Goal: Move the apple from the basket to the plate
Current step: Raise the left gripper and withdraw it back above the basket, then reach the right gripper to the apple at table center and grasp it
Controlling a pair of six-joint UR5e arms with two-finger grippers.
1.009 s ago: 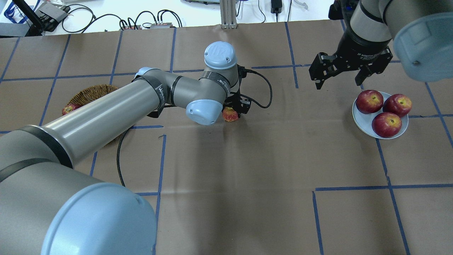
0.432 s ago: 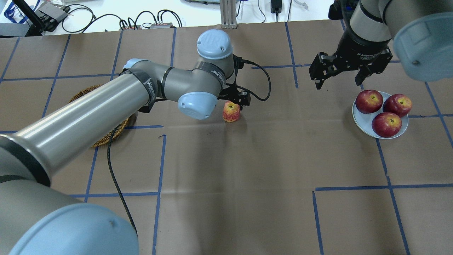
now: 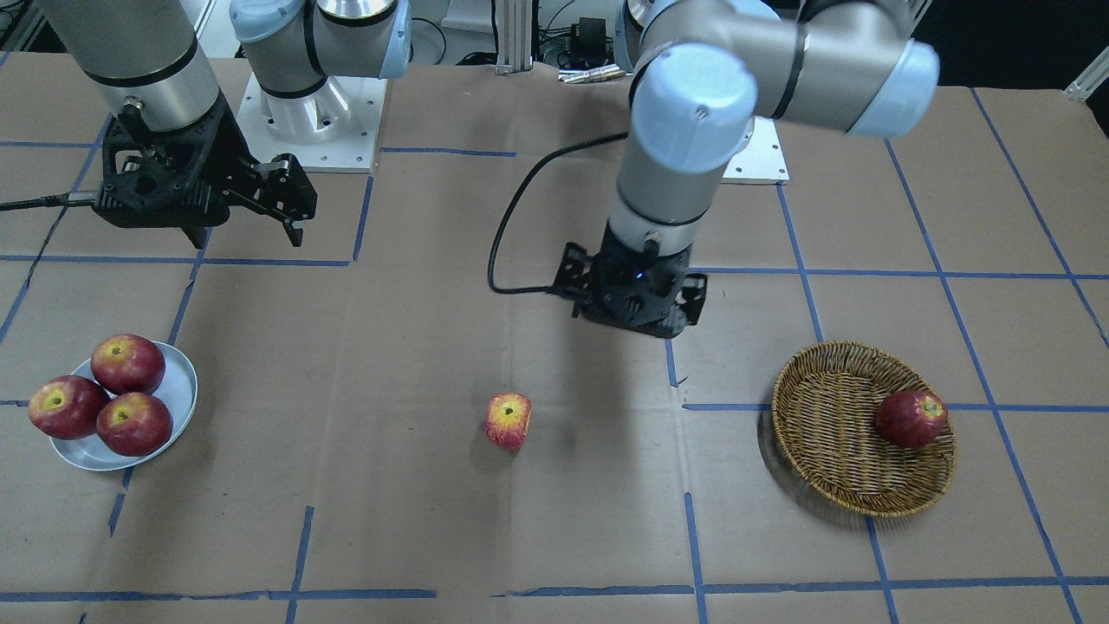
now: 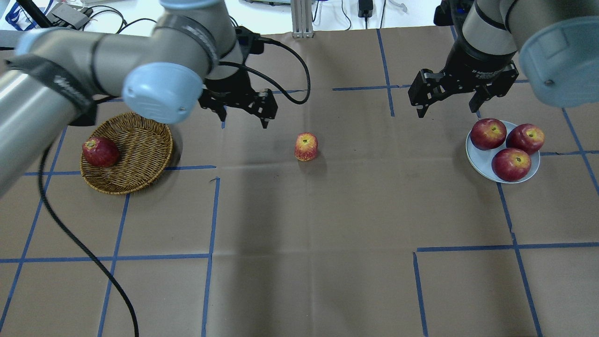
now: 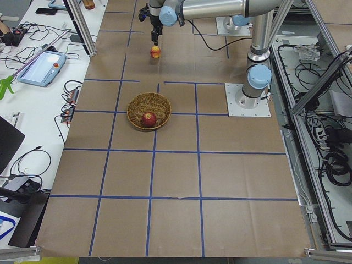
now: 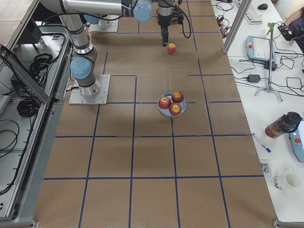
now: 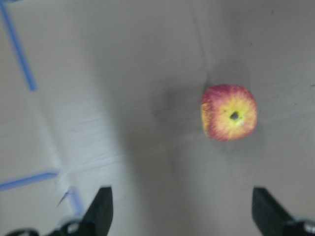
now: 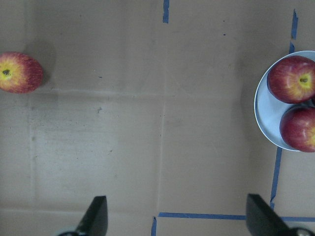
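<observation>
The apple [image 4: 306,146], light red with a yellow stem patch, stands alone on the brown table between basket and plate; it also shows in the front view [image 3: 509,421] and the left wrist view [image 7: 230,119]. My left gripper [image 4: 241,114] is open and empty, raised, to the apple's left and farther back. The wicker basket [image 4: 140,145] holds one dark red apple [image 4: 99,151]. The pale plate [image 4: 476,155] holds three deep-red apples. My right gripper [image 4: 447,110] is open and empty, hovering just left of and behind the plate.
A black cable [image 4: 70,234] hangs from the left arm across the table's left front. Blue tape lines grid the table. The right wrist view shows the apple [image 8: 18,72] far left and the plate [image 8: 263,105] at the right edge.
My left gripper was at the apple; it has drawn away to the left and back, leaving the apple on the table and uncovering the basket. The right arm has not moved.
</observation>
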